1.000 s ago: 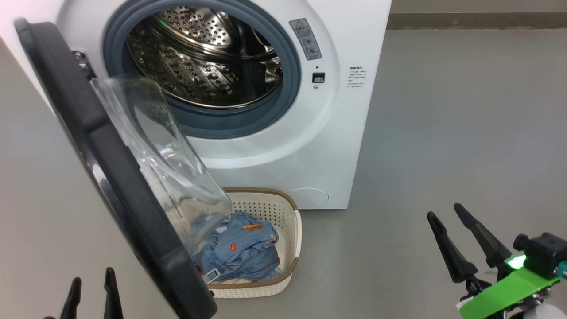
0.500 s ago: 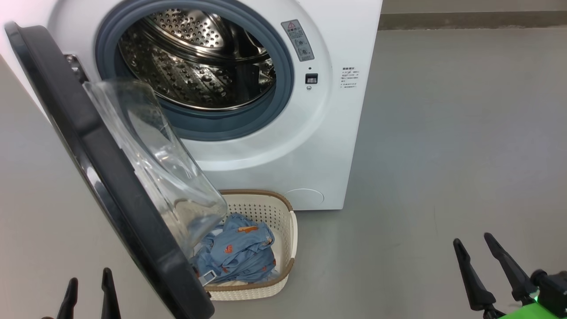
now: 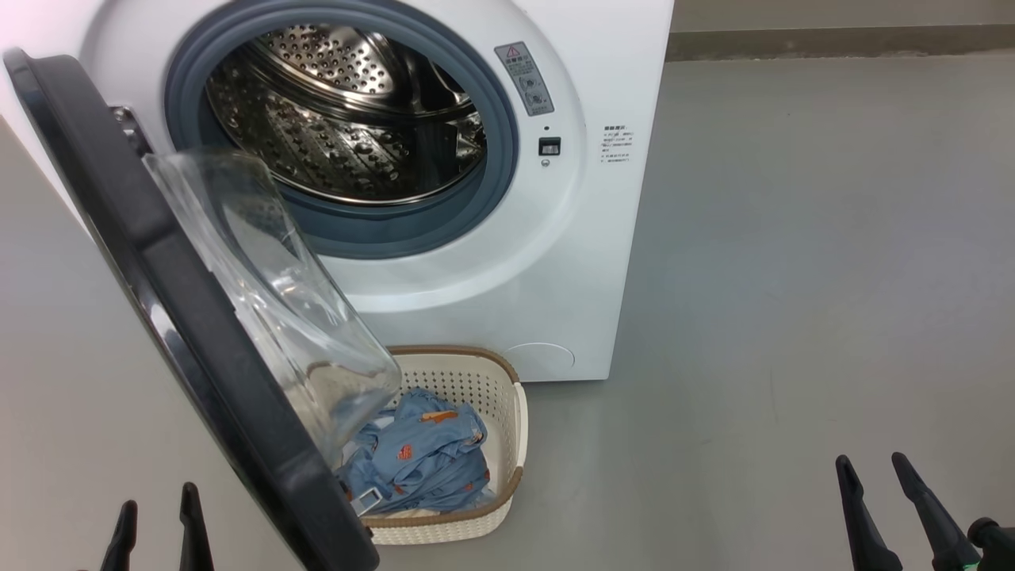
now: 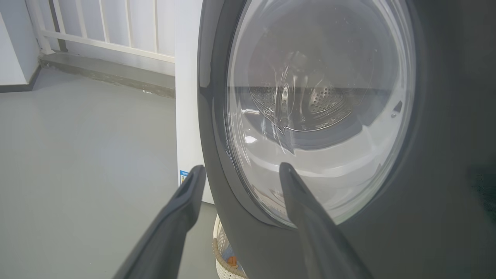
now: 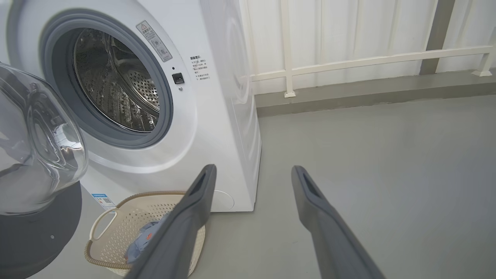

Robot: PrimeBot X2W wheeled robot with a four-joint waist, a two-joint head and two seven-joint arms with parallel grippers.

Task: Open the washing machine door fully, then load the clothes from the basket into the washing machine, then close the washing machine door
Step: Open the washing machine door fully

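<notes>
The white washing machine (image 3: 492,262) stands with its steel drum (image 3: 341,119) exposed. Its black door (image 3: 198,341) is swung out on the left towards me, the clear glass bowl (image 3: 270,301) bulging to the right. Partly under the door, the cream basket (image 3: 507,444) sits on the floor with light blue printed clothes (image 3: 420,460) inside. My left gripper (image 3: 158,496) is open at the lower left, just outside the door; in the left wrist view its open fingers (image 4: 182,201) point at the door's outer face (image 4: 438,155). My right gripper (image 3: 870,460) is open and empty, well right of the basket (image 5: 116,228).
Bare grey floor (image 3: 793,277) spreads to the right of the machine. A white railing (image 5: 368,62) on a low kerb runs along the wall behind. The same railing (image 4: 104,38) shows left of the machine in the left wrist view.
My right gripper has drawn back down toward the lower right corner of the head view. The camera has shifted slightly. Door, basket and left gripper are as before.
</notes>
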